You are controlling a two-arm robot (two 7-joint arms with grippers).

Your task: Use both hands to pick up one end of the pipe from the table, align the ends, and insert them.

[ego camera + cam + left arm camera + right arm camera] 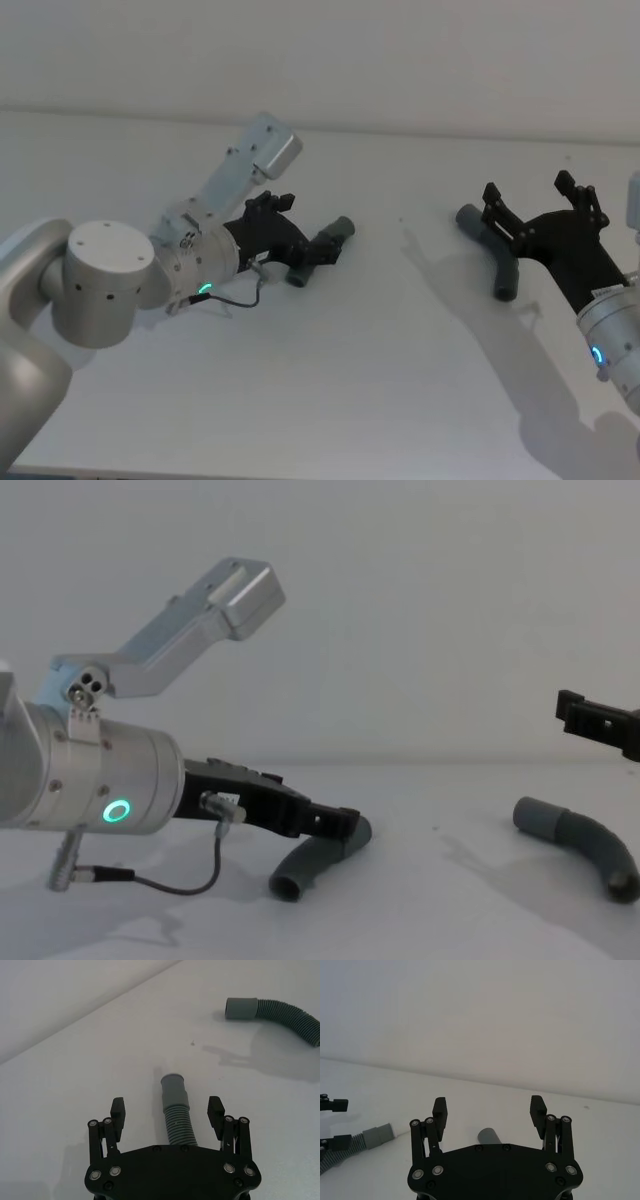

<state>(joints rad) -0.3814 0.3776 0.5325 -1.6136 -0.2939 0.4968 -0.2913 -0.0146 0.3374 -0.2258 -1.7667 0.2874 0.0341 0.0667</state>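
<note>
My left pincer (166, 1109) sits wide open above the left pipe (173, 1089), my right pincer (487, 1108) open above the right pipe (501, 262), so I should line up each, then squeeze.

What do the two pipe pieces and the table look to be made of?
Left pipe piece: matte grey plastic, probably flexible, with a ribbed body and smooth collar. Right pipe piece: same look. Table: white, matte, soft shadows; material unclear.
</note>
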